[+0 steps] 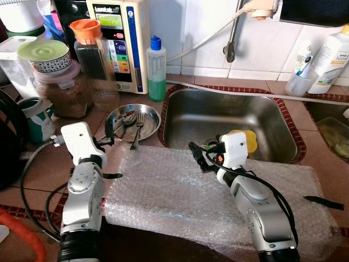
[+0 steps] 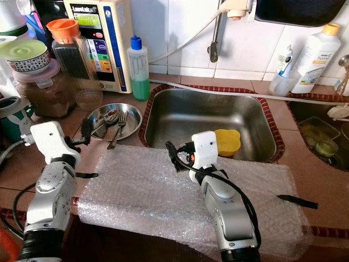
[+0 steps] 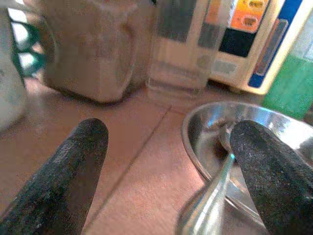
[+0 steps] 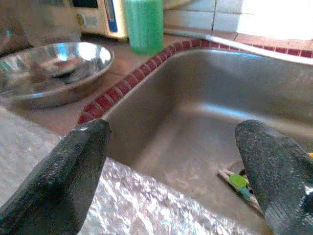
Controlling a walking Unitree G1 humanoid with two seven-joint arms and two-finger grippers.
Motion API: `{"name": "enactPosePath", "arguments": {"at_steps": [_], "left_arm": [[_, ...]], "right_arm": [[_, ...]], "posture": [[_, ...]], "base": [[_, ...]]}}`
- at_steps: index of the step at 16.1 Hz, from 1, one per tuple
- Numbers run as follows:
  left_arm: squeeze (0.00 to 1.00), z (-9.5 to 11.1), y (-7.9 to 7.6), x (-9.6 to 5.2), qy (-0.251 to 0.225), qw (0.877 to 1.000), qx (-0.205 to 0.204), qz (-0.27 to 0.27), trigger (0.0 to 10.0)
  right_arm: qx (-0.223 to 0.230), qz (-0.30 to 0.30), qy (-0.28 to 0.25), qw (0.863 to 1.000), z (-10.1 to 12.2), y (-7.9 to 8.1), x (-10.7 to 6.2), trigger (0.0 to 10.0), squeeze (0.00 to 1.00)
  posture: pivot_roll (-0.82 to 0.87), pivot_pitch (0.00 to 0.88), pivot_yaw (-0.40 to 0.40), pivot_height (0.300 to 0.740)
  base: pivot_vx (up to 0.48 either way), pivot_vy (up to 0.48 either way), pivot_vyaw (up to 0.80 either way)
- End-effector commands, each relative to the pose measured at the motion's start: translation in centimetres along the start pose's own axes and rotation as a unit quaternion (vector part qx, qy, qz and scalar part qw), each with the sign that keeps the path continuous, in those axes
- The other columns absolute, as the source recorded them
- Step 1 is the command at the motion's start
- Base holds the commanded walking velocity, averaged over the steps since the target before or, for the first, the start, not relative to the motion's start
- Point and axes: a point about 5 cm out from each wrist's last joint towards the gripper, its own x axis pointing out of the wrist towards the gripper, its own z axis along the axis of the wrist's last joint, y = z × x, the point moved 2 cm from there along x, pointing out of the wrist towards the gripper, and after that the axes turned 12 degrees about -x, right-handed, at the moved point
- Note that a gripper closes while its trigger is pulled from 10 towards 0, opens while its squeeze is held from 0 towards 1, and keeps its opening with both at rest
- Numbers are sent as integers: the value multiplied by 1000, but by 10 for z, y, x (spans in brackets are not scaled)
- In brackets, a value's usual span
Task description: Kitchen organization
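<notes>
A steel plate [image 1: 154, 115] holding a spoon [image 1: 126, 117] and a fork [image 1: 137, 132] sits on the tiled counter left of the sink [image 1: 272, 117]. My left gripper [image 1: 110, 134] is at the plate's near-left rim, open. In the left wrist view [image 3: 171, 134] a shiny spoon handle [image 3: 211, 198] rises just inside one finger. My right gripper [image 1: 198, 155] hovers open over the sink's front edge, at the far edge of the bubble wrap [image 1: 174, 191]. A yellow sponge [image 1: 248, 140] lies in the sink behind the right wrist, and a small green item [image 4: 238, 181] rests on the sink floor.
A green soap bottle [image 1: 156, 68], a water purifier [image 1: 122, 38], an orange-lidded jar [image 1: 90, 54] and a brown jar [image 1: 68, 93] crowd the back left. A white bottle [image 1: 330, 60] stands at the back right. A tap pipe [image 1: 232, 38] hangs over the sink.
</notes>
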Motion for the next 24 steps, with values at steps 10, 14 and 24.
{"name": "enactPosePath", "arguments": {"at_steps": [10,14,24], "left_arm": [[0,-12,-6,7,51,991,-121,19,0],[0,-16,-4,5,63,991,-120,22,0],[0,-12,-3,6,57,985,-159,37,0]], "right_arm": [[1,32,-17,999,12,7,-1,10000,0],[-10,30,-10,999,10,5,0,10000,0],[-19,27,-10,999,11,2,3,10000,0]], "posture": [[-2,0,27,740],[0,0,26,740],[-1,0,24,740]], "base": [[0,0,0],[0,0,0],[0,0,0]]}}
